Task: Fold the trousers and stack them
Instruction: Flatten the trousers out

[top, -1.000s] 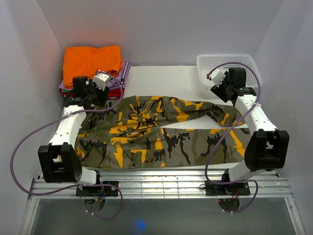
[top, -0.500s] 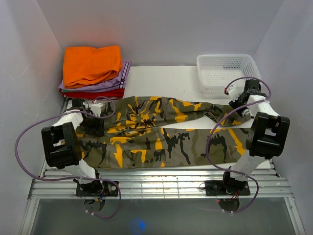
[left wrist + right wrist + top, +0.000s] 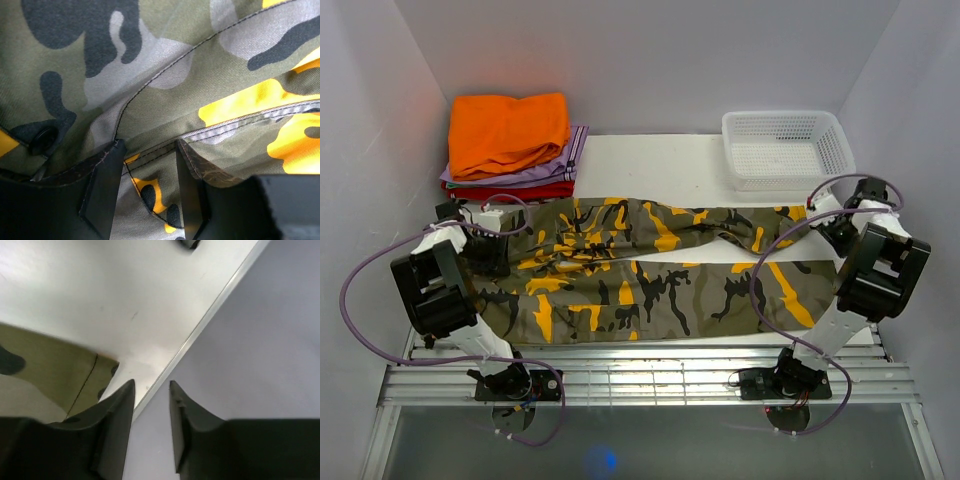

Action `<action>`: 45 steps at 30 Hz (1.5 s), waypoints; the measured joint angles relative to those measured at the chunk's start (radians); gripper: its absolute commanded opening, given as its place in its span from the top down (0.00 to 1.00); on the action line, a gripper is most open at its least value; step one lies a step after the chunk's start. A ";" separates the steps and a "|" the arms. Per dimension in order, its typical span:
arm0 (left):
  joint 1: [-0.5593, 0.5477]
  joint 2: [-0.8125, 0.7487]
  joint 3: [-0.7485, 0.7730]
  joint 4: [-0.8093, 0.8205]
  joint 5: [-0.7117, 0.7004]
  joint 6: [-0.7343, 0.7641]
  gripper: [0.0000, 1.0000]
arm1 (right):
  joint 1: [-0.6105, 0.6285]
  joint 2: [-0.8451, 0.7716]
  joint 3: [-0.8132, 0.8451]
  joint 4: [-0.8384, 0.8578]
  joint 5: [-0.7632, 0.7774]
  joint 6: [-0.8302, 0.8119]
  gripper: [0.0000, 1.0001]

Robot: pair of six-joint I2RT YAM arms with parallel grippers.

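Both arms have swung outward since a moment ago, drawing the trousers (image 3: 650, 290) flatter and longer across the counter (image 3: 660, 160). On the left, the left tool (image 3: 150, 150) is partly open over the camouflage cloth at the waist end. Over on the right, the right tool (image 3: 150, 385) sits at the counter's edge with its fingers slightly parted and nothing between them, a leg hem just beside it.
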 measured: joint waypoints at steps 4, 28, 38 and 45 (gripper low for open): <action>-0.002 0.000 0.001 -0.004 0.003 0.011 0.43 | 0.019 -0.029 0.154 -0.063 -0.140 0.154 0.48; -0.001 -0.008 -0.008 0.006 0.002 0.014 0.43 | 0.210 0.033 -0.023 0.100 -0.031 0.436 0.65; 0.002 -0.055 -0.006 -0.058 0.072 0.059 0.34 | 0.068 -0.033 0.150 0.021 -0.096 0.342 0.47; -0.049 -0.258 0.093 -0.195 0.291 0.153 0.35 | 0.338 -0.098 0.167 0.058 -0.248 0.458 0.51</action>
